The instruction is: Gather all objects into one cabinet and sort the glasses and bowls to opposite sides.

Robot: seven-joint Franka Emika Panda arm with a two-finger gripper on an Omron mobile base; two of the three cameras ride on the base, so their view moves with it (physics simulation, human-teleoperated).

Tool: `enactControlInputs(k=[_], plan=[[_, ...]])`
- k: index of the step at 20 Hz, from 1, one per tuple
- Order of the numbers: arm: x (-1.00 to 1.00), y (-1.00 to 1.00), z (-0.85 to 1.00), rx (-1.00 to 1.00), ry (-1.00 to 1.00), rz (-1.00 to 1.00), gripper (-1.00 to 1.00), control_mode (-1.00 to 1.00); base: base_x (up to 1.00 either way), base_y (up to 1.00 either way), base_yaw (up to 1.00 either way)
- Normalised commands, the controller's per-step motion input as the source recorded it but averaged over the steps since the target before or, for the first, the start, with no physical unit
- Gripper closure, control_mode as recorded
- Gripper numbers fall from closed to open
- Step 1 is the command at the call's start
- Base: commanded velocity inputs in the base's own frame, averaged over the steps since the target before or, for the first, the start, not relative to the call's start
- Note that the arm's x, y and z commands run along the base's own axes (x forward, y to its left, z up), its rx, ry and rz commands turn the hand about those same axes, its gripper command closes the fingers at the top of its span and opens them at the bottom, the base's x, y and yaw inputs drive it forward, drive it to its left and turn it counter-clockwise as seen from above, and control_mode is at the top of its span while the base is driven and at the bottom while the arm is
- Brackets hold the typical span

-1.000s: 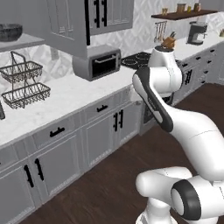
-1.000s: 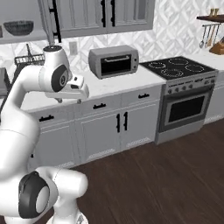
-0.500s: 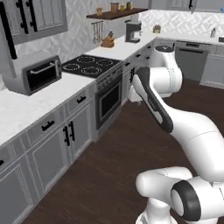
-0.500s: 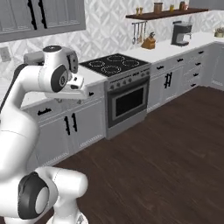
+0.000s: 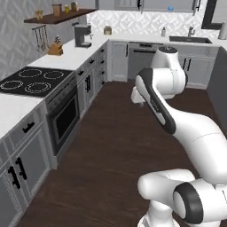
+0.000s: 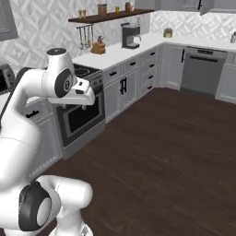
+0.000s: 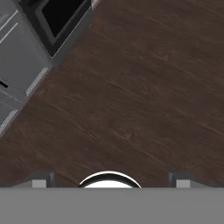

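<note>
- A small bright blue bowl sits high on the far wall, inside the grey upper wall cabinet. It is a glossy speck, too small to show its shape.
- Below the cabinet runs a white countertop with a sink faucet. A grey dishwasher front is under it.
- A black coffee machine stands on the left counter, with a black glass cooktop nearer the robot.
- The two-finger gripper hangs over dark wooden floor, well apart from the cabinet. Its fingertips are spread wide and hold nothing (only bare planks lie beneath).
</note>
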Motion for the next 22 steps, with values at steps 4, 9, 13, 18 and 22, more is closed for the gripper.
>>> enactControlInputs(k=[4, 9, 13, 18, 22], plan=[[0.0, 0.0, 0.0, 0.0, 0.0, 0.0, -1.0, 1.0, 0.9, -0.29, -0.39], [0.0, 0.0, 0.0, 0.0, 0.0, 0.0, -1.0, 1.0, 0.99, -0.18, -0.32], [0.0, 0.0, 0.0, 0.0, 0.0, 0.0, -1.0, 1.0, 1.0, -0.21, -0.22], [0.0, 0.0, 0.0, 0.0, 0.0, 0.0, -1.0, 1.0, 1.0, -0.22, -0.19], [0.0, 0.0, 0.0, 0.0, 0.0, 0.0, -1.0, 1.0, 1.0, -0.33, -0.19]])
